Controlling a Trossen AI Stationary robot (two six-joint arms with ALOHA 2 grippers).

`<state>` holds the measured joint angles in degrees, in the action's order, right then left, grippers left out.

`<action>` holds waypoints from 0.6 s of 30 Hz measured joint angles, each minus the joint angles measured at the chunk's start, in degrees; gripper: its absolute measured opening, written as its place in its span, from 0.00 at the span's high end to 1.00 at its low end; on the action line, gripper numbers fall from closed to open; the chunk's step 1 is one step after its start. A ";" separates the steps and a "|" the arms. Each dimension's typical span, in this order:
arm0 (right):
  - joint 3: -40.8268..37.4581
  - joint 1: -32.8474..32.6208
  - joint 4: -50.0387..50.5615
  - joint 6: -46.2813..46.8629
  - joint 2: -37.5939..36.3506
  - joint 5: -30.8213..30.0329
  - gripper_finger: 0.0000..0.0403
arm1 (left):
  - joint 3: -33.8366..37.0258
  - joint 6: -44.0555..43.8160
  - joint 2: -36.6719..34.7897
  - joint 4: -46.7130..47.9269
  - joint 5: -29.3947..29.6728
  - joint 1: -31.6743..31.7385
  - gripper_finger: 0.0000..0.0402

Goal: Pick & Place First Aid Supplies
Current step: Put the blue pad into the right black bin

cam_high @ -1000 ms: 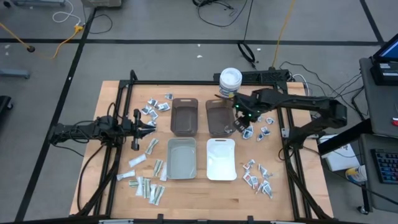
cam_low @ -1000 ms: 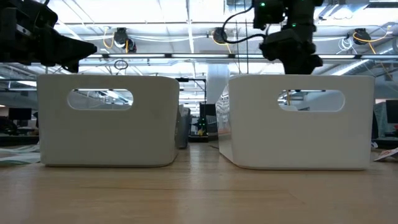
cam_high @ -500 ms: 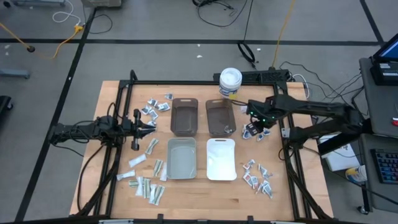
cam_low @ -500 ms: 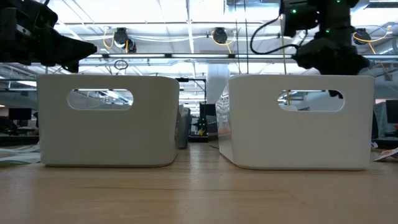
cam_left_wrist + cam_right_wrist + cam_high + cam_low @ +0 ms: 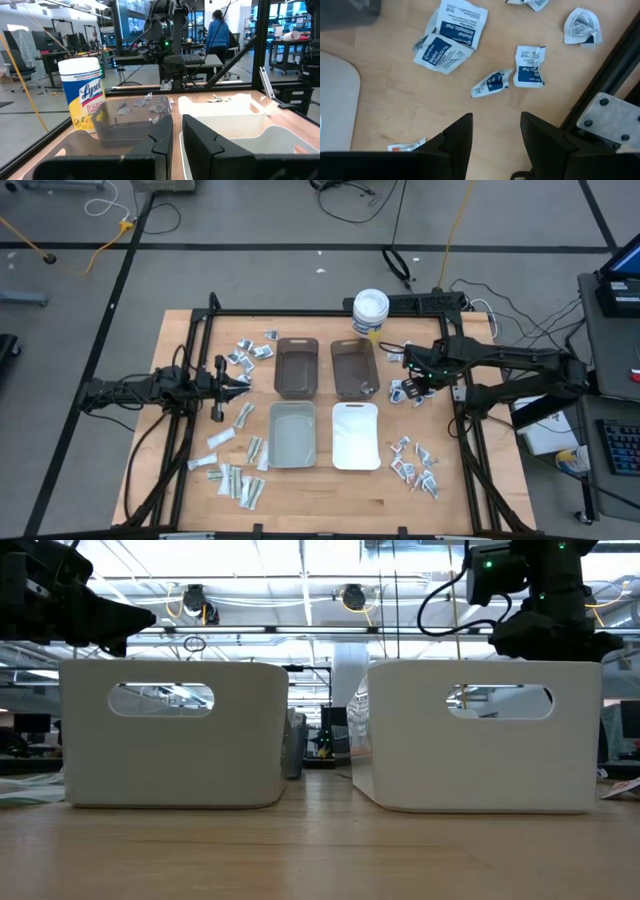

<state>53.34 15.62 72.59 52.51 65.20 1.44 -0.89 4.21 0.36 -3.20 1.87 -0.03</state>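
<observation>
Packets (image 5: 451, 35) lie scattered on the desk (image 5: 320, 498) beneath the right gripper (image 5: 492, 131), jaws apart and empty; the left gripper (image 5: 243, 378) waits beside the bins (image 5: 296, 366), jaws nearly closed, empty.

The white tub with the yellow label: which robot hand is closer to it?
Right. The right gripper hovers just past the white tub, over packets. The left gripper waits beyond the brown bins.
</observation>
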 joint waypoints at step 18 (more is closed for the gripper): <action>-5.89 -0.64 -7.14 4.25 2.46 -3.03 0.60 | 0.00 0.00 -0.02 0.00 0.00 0.01 0.88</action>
<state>47.46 14.97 65.45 56.76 67.66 -1.59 -0.89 4.21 0.34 -3.20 1.87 -0.02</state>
